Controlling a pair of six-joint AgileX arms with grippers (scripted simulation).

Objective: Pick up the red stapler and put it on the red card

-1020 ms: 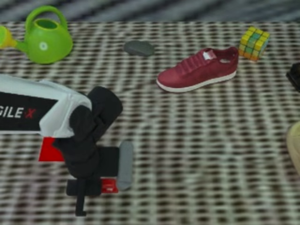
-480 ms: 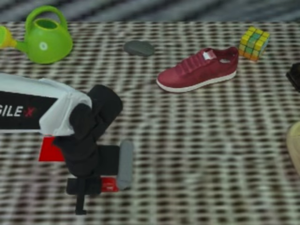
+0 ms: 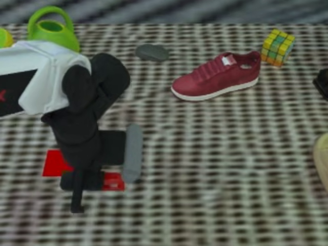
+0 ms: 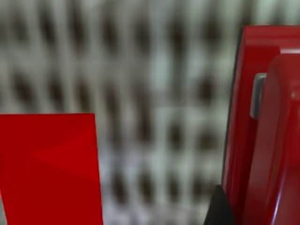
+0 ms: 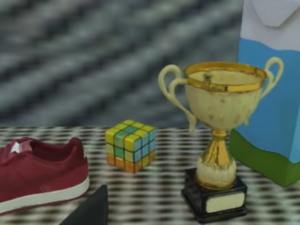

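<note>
My left gripper (image 3: 95, 181) is shut on the red stapler (image 3: 115, 181), of which only a short bright red end shows past the black fingers in the top view. The red card (image 3: 53, 164) lies flat at the front left, partly covered by my left arm. In the left wrist view the red stapler (image 4: 265, 131) fills one side beside a dark fingertip (image 4: 217, 211). The red card (image 4: 47, 168) lies apart from it, with a strip of checked table between them. My right arm is parked, and only one dark fingertip (image 5: 93, 211) shows in the right wrist view.
A green watering can (image 3: 51, 31) stands at the back left, with a grey pebble-like object (image 3: 152, 52) beside it. A dark red sneaker (image 3: 215, 76) and a colour cube (image 3: 277, 47) sit at the back right. A gold trophy (image 5: 218, 140) and a carton (image 5: 272, 93) stand at the far right.
My left arm has risen and swung toward the back left, carrying the red stapler with it. Slightly less of the red card's front edge now shows.
</note>
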